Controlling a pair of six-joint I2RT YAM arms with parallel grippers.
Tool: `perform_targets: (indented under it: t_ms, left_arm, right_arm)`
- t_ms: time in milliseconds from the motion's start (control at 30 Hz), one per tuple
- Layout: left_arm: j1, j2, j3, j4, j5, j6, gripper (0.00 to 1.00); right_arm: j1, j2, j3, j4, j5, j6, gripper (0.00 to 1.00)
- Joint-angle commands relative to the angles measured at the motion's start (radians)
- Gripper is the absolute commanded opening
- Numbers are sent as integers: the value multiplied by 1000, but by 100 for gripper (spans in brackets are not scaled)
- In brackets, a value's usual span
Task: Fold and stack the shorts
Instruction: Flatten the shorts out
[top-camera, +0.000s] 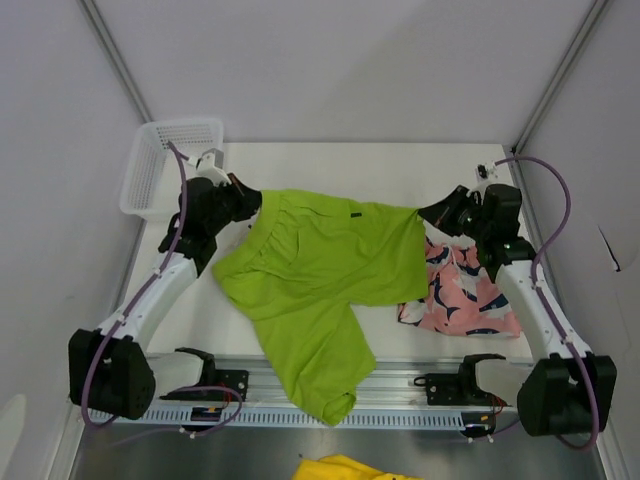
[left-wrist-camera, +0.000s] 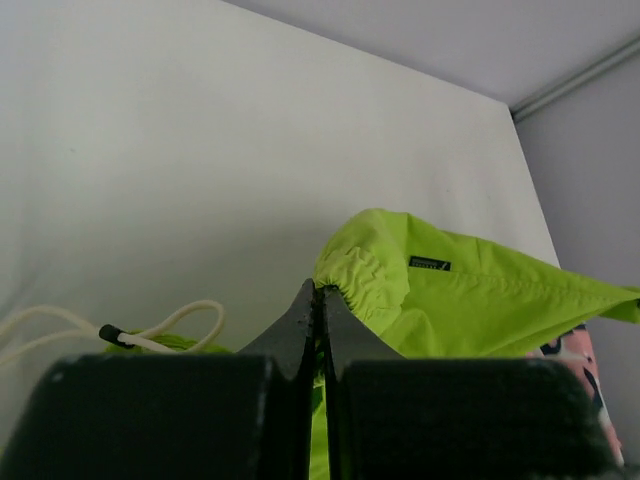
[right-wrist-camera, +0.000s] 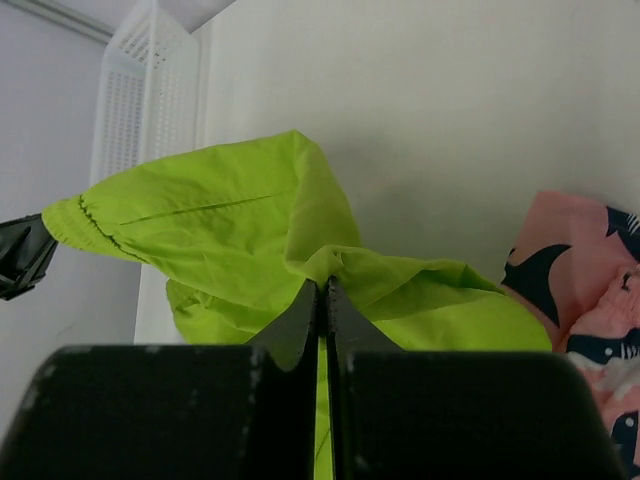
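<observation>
The lime green shorts (top-camera: 320, 270) hang stretched between both grippers above the table, one leg trailing down over the front rail. My left gripper (top-camera: 252, 203) is shut on the elastic waistband at the left end (left-wrist-camera: 321, 288); its cream drawstring (left-wrist-camera: 150, 328) dangles beside the fingers. My right gripper (top-camera: 432, 213) is shut on a pinch of the green fabric at the right end (right-wrist-camera: 324, 282). The pink shorts (top-camera: 462, 292) with a navy-and-white print lie crumpled on the table under the right gripper, partly covered by the green shorts. They show at the right edge of the right wrist view (right-wrist-camera: 585, 290).
A white mesh basket (top-camera: 168, 165) stands at the back left corner of the table, also seen in the right wrist view (right-wrist-camera: 140, 95). A yellow cloth (top-camera: 345, 468) pokes in below the front rail. Grey walls close in both sides.
</observation>
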Motion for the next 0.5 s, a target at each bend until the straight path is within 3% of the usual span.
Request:
perform_targets:
  t_ms: [0, 267, 467]
  left_arm:
    - [30, 87, 9, 225, -94, -26, 0]
    - [71, 393, 196, 280, -84, -49, 0]
    - [148, 635, 362, 273, -27, -110, 0]
  right_arm:
    - [-28, 105, -15, 237, 44, 24, 0]
    - [-52, 407, 97, 357, 54, 28, 0]
    - [-91, 692, 320, 403, 66, 70, 0]
